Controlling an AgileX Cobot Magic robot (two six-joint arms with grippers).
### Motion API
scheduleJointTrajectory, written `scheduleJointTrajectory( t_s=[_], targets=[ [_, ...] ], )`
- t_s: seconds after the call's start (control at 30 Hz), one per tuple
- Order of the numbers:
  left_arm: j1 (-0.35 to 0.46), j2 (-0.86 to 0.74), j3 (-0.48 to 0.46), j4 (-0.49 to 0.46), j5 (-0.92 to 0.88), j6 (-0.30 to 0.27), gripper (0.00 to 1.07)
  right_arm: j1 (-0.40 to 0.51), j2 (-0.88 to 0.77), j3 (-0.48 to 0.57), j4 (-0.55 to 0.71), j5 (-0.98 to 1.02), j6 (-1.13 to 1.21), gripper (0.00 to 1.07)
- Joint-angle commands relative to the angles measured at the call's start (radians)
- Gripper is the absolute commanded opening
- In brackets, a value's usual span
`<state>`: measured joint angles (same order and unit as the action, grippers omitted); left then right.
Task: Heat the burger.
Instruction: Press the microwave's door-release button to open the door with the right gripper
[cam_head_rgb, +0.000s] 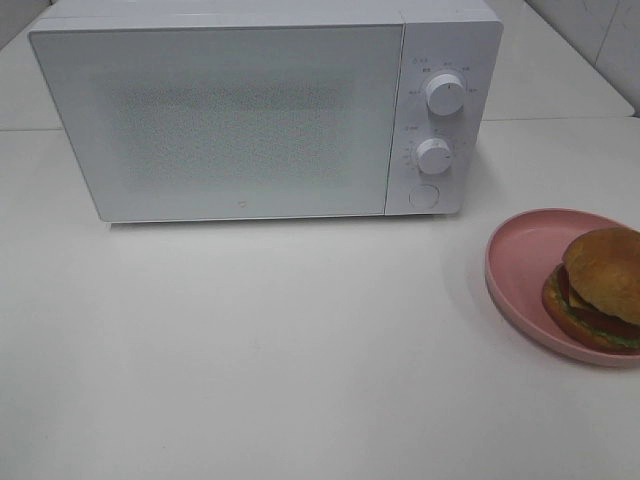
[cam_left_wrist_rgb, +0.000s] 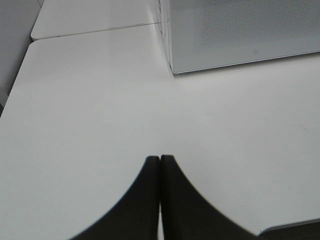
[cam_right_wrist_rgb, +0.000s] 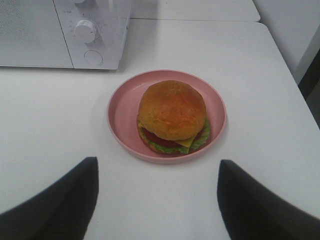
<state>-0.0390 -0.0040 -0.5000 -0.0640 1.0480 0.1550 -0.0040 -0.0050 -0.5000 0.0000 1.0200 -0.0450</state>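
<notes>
The burger (cam_head_rgb: 600, 290) (cam_right_wrist_rgb: 172, 117), a golden-brown bun over tomato, cheese and lettuce, sits on a round pink plate (cam_head_rgb: 520, 255) (cam_right_wrist_rgb: 120, 112) at the right edge of the exterior high view. My right gripper (cam_right_wrist_rgb: 157, 192) is open, its dark fingers (cam_right_wrist_rgb: 65, 200) spread wide above the table just short of the plate, nothing between them. My left gripper (cam_left_wrist_rgb: 159, 172) is shut, its fingertips pressed together over bare table near the microwave's left corner. Neither arm shows in the exterior high view.
A white microwave (cam_head_rgb: 250, 110) (cam_left_wrist_rgb: 240, 30) (cam_right_wrist_rgb: 60, 30) stands at the back with its door closed. Two knobs (cam_head_rgb: 444, 95) and a round button (cam_head_rgb: 425, 196) sit on its right panel. A seam (cam_left_wrist_rgb: 95, 31) divides the white table behind it.
</notes>
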Motion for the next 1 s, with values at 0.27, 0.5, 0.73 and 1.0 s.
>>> scheduleJointTrajectory(
  t_s=[0.27, 0.5, 0.73, 1.0],
  targets=[
    [-0.001, -0.027, 0.003, 0.002, -0.014, 0.000, 0.00, -0.007, -0.026, -0.001, 0.006, -0.016, -0.011, 0.64],
    [-0.001, -0.027, 0.003, 0.002, -0.014, 0.000, 0.00, -0.007, -0.026, -0.001, 0.006, -0.016, -0.011, 0.64],
    [-0.001, -0.027, 0.003, 0.002, -0.014, 0.000, 0.00, -0.007, -0.026, -0.001, 0.006, -0.016, -0.011, 0.64],
    [-0.001, -0.027, 0.003, 0.002, -0.014, 0.000, 0.00, -0.007, -0.026, -0.001, 0.006, -0.016, -0.011, 0.64]
  ],
)
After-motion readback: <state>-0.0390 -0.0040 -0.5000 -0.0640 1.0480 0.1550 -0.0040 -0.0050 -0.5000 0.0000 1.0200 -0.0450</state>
